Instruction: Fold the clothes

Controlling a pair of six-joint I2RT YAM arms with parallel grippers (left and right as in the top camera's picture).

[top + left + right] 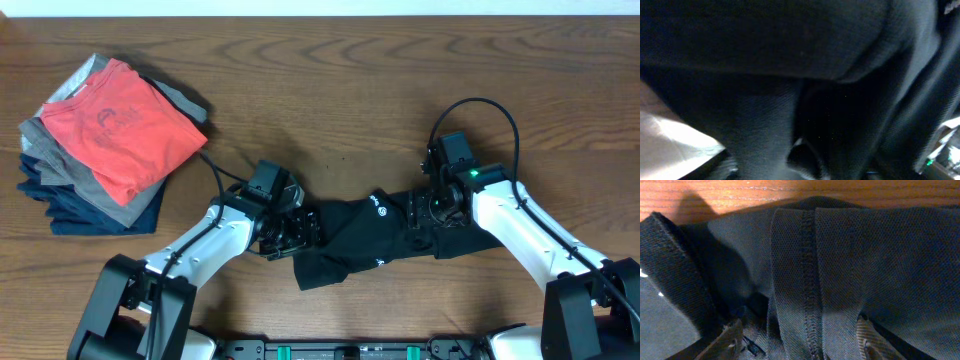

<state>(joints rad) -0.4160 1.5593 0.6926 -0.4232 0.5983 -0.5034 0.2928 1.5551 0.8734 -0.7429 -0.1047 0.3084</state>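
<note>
A black garment (362, 238) with small white logos lies crumpled at the table's front centre, stretched between my two grippers. My left gripper (292, 229) is at its left end. The left wrist view is filled with dark cloth (790, 60), and the fingers (805, 161) are still open, just closing on it. My right gripper (432, 208) is at the garment's right end. In the right wrist view its fingers (800, 342) stand wide apart on either side of a raised fold with a stitched seam (807, 280).
A stack of folded clothes (75, 185) sits at the far left, with a red shirt (125, 125) on top. Bare wooden table (330, 90) lies behind the garment. The arms' black cables (480, 105) loop above the table.
</note>
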